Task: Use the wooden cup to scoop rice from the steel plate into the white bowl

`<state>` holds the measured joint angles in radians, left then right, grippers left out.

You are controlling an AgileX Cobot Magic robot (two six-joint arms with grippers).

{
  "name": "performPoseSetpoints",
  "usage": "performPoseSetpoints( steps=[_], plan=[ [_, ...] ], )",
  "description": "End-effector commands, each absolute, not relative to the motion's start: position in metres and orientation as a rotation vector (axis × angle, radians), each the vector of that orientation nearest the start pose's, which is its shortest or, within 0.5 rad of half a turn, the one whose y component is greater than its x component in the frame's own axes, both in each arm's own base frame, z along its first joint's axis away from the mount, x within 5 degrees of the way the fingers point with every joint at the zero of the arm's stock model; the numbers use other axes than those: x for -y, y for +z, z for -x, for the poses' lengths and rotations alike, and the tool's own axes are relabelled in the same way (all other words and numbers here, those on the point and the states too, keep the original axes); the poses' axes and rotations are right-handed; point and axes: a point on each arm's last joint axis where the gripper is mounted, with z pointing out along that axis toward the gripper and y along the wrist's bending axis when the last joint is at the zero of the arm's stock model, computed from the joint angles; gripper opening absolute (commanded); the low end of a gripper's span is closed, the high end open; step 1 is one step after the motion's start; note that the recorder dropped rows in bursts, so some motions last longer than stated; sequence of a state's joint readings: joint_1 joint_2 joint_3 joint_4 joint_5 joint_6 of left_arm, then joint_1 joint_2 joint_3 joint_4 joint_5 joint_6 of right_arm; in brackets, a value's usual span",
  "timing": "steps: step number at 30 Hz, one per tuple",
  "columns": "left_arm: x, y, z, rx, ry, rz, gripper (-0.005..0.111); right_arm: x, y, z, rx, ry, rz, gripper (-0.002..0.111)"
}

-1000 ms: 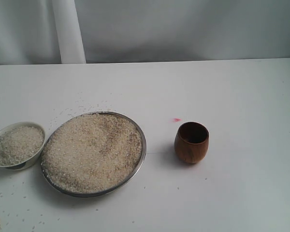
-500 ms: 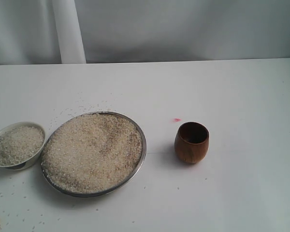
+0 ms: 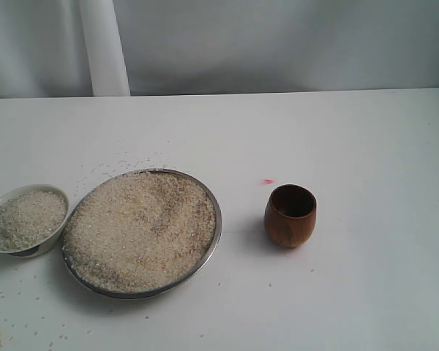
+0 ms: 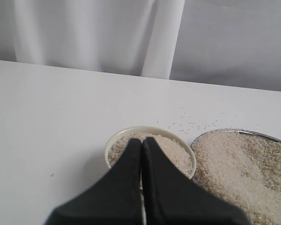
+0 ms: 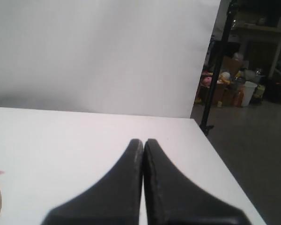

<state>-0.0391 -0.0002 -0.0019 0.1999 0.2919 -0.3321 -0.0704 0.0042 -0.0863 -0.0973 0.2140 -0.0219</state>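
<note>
Rice (image 3: 139,230) is filling the plate (image 3: 218,219) almost to its rim, and more of it is lying in the bowl (image 3: 0,197), which is sitting just beside the plate at the left edge of the exterior view. Loose grains (image 3: 124,162) are lying scattered on the table (image 3: 351,131) beyond the plate and in front of both dishes. The cup (image 3: 290,216) is standing upright on the table, well apart from the plate on its right, its dark mouth facing up; a small pink mark (image 3: 267,181) is showing on the table just behind it.

I am keeping my left gripper (image 4: 142,140) pressed shut, fingers meeting tip to tip and gripping nothing, pointing toward the bowl with the plate alongside. I am holding my right gripper (image 5: 144,141) closed the same way, empty, above bare table, with only an edge of the cup showing in its wrist view. Neither of my grippers is appearing in the exterior view, and neither is touching the cup.
</note>
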Motion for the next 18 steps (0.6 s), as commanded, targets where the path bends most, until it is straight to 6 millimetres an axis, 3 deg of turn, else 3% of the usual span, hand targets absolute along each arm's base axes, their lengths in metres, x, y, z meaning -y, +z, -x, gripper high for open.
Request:
performPoseSetpoints(
  steps=[1,18],
  plan=[
    [-0.003,0.188,-0.055,-1.761,-0.086,0.133,0.0,0.006,0.204,-0.055,-1.645,-0.147,0.005,0.0],
    [-0.003,0.188,-0.055,-1.761,-0.086,0.133,0.0,0.006,0.188,-0.054,-1.766,-0.135,-0.007,0.0]
  ],
)
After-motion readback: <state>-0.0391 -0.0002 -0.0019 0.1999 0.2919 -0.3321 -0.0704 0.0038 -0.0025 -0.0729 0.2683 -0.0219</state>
